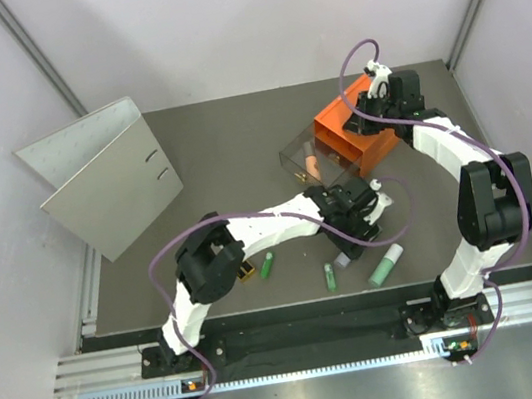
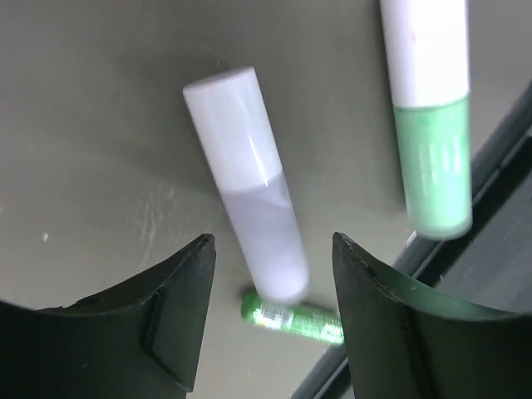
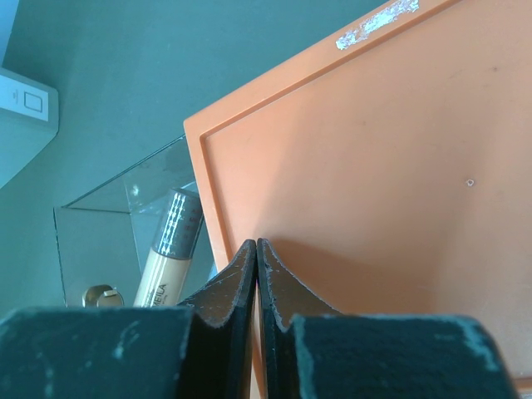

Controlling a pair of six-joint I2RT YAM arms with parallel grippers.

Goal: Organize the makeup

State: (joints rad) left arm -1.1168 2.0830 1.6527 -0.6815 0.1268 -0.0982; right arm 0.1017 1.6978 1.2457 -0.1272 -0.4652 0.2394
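My left gripper point(image 1: 352, 231) is open and hovers over a pale lavender-white tube point(image 2: 249, 179) that lies on the table; its lower end sits between my fingertips point(image 2: 193, 258). A mint green tube point(image 2: 428, 125) lies to its right, and a slim green stick point(image 2: 291, 318) just beyond it. In the top view the mint tube point(image 1: 386, 264), two green sticks point(image 1: 330, 276) point(image 1: 267, 265) and a palette corner point(image 1: 246, 271) lie near the front edge. My right gripper point(image 3: 257, 245) is shut, its tips on top of the orange drawer box point(image 3: 374, 166). An orange tube point(image 3: 170, 249) lies in the pulled-out clear drawer point(image 1: 299, 149).
A large grey ring binder point(image 1: 106, 179) stands open at the back left. The orange drawer box point(image 1: 362, 134) sits at the back right. The table's front edge and a metal rail point(image 1: 320, 348) run just below the loose makeup. Walls enclose three sides.
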